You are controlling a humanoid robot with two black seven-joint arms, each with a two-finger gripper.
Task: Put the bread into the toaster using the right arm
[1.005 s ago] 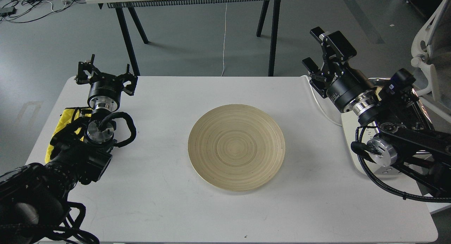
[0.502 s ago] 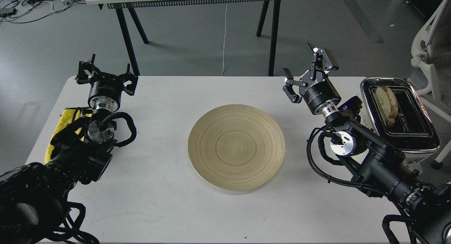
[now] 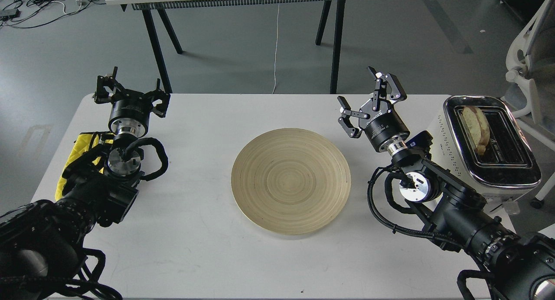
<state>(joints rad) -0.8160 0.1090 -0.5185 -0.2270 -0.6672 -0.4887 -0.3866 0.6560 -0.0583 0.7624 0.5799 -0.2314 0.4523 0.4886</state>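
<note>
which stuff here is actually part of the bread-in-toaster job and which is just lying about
Part of the job:
- bread, sitting in a toaster slot
- toaster, at the table's right edge
- right gripper, jaws open and empty

Just lying about:
- wooden plate, nothing on it
- yellow cloth, under the left arm
- left gripper, idle

The bread sits in the toaster (left slot), right gripper jaws spread, empty.

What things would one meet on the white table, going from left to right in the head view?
Yellow cloth → left gripper → round pale bamboo plate → right gripper → cream-white toaster with chrome top, holding the tan bread slice.
</note>
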